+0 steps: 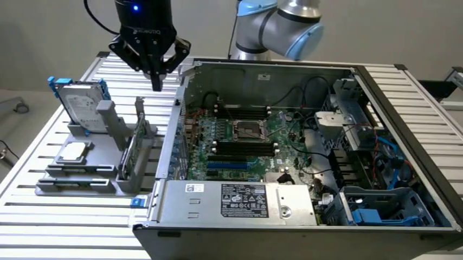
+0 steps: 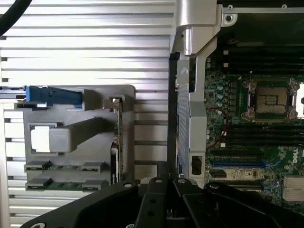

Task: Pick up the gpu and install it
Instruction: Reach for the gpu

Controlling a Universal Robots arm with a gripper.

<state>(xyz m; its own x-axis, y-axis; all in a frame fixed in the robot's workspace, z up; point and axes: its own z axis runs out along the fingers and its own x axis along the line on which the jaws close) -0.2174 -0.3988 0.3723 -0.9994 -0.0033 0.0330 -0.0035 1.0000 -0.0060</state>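
Gripper (image 1: 156, 85) hangs near the upright gpu (image 1: 134, 149); fingers (image 1: 154, 76) together.

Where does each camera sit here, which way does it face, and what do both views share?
Exterior view: off the arm, raised, looking obliquely down on the open grey computer case and slatted metal table; shows the black gripper, shut, and the arm's grey-and-blue joint.
Wrist view: on the wrist, looking straight down past the gripper at the table and case edge.
Shared: the green gpu card standing on edge in the grey holder, and the green motherboard.
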